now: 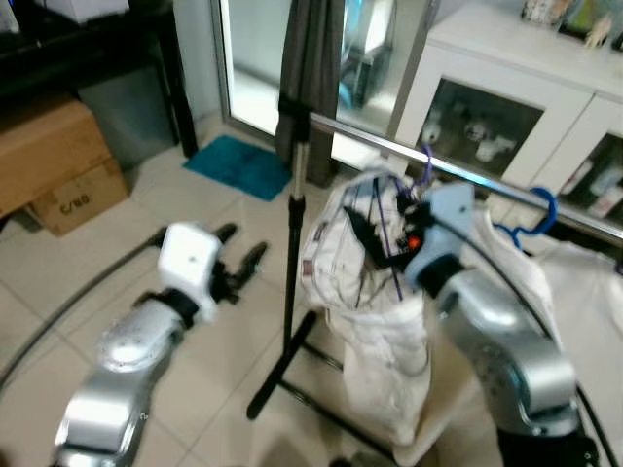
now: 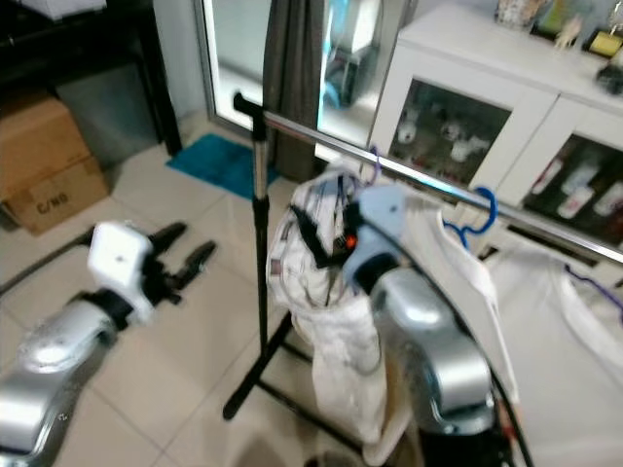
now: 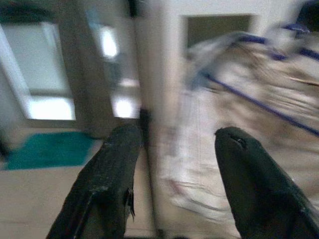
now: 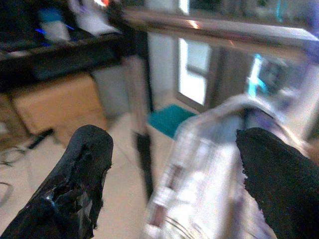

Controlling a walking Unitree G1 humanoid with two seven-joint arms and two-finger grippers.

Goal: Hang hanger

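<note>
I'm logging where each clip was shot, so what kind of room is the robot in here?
Probably a lived-in home room used for laundry: a free-standing clothes rail hung with white garments, a white glass-door cabinet, a cardboard box on the tiled floor, and a teal mat by a glass door.

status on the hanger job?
Both hands open, empty: left hand low by rack pole, right hand facing garment. Purple hanger with white garment on rail.

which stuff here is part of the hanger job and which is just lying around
Job:
- purple hanger on the rail
- white garment on it
- clothes rail
- right gripper at the garment, fingers apart
- left gripper, open, held over the floor

Lying about:
- cardboard box
- teal mat
- white cabinet
- blue hanger
</note>
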